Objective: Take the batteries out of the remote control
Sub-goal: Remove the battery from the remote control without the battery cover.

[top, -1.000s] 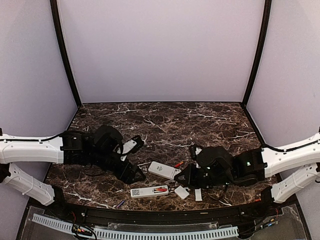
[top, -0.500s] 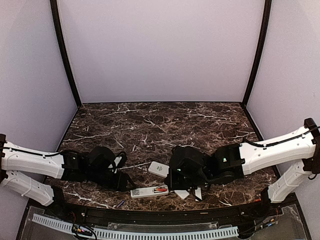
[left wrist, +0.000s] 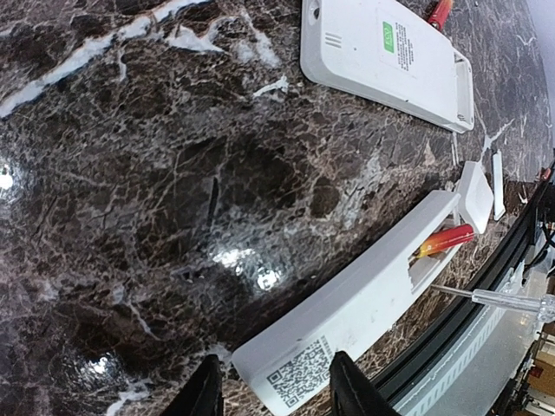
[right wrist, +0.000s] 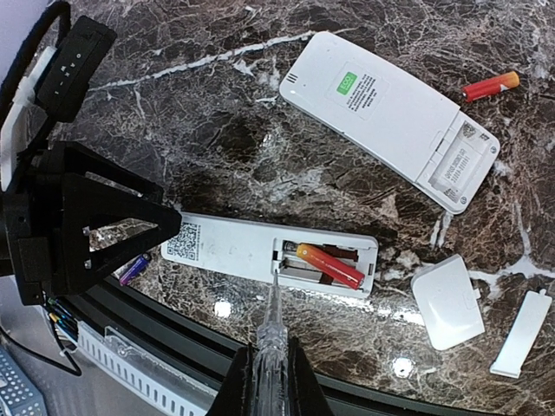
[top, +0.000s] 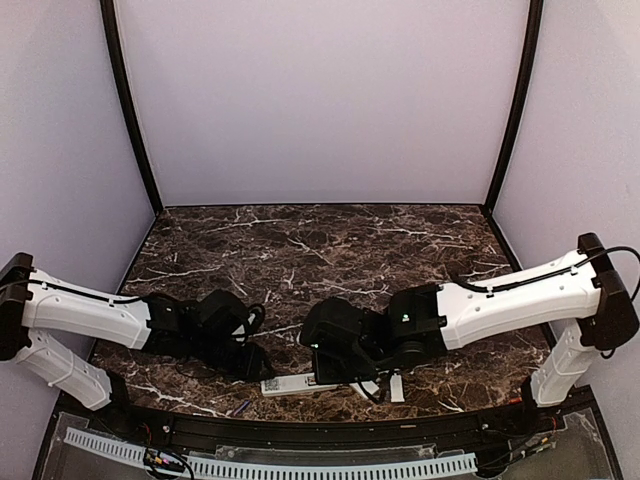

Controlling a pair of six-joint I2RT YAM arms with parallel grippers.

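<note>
A slim white remote control (right wrist: 230,247) lies near the table's front edge with its battery bay open, and one red battery (right wrist: 330,266) sits askew inside. My right gripper (right wrist: 271,381) is shut on a clear screwdriver (right wrist: 270,342), its tip at the bay's left end. My left gripper (left wrist: 276,394) straddles the remote's QR-code end (left wrist: 303,374); its jaws are open, with a small gap on one side. A second, wider remote (right wrist: 381,113) lies behind with its bay empty. One loose red battery (right wrist: 490,86) rests beside it, and a bluish one (right wrist: 133,269) lies by the front edge.
Two white covers lie right of the slim remote: a squarish one (right wrist: 447,301) and a narrow one (right wrist: 520,333). The black table rim (right wrist: 364,394) runs close under the right gripper. In the top view both arms meet over the slim remote (top: 285,384).
Both arms swung inward to the slim remote. The left gripper came down at its QR end and narrowed its jaws. The right gripper brought the screwdriver tip to the battery bay.
</note>
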